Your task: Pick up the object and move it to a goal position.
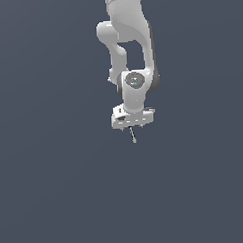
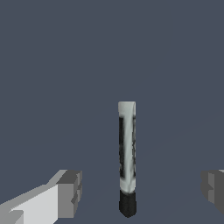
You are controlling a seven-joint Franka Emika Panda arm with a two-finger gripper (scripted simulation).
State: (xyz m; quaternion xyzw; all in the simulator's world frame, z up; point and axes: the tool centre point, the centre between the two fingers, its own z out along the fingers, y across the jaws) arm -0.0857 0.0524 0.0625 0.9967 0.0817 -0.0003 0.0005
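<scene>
The arm hangs over a plain dark tabletop (image 1: 56, 196) with its claw (image 1: 132, 126) pointed down. The rod (image 1: 133, 136) lies just below the claw in the exterior view, a thin pale sliver poking out under the white hand, near the middle of the scene.

The wrist view gives the better look. The rod (image 2: 127, 157) sits between the two fingers, pale grey-green along most of its length with a dark end nearest the camera. One grey fingertip (image 2: 70, 192) stands to one side and the other (image 2: 213, 190) well off on the other side, with open gaps on both flanks. So the claw is spread wide and grips nothing; neither pad touches the rod.

As a judgement of progress: the approach and alignment look done, since the rod is framed between the fingers, somewhat closer to one than the other. Whether the claw is low enough to close on it cannot be told for sure from these views. The grasp itself is not yet made, nor the lift, nor the carry.

No goal marker shows in either picture, so where the rod must end up cannot be told. The rod is very thin against the fingers, so closing squarely on it will likely need care.
</scene>
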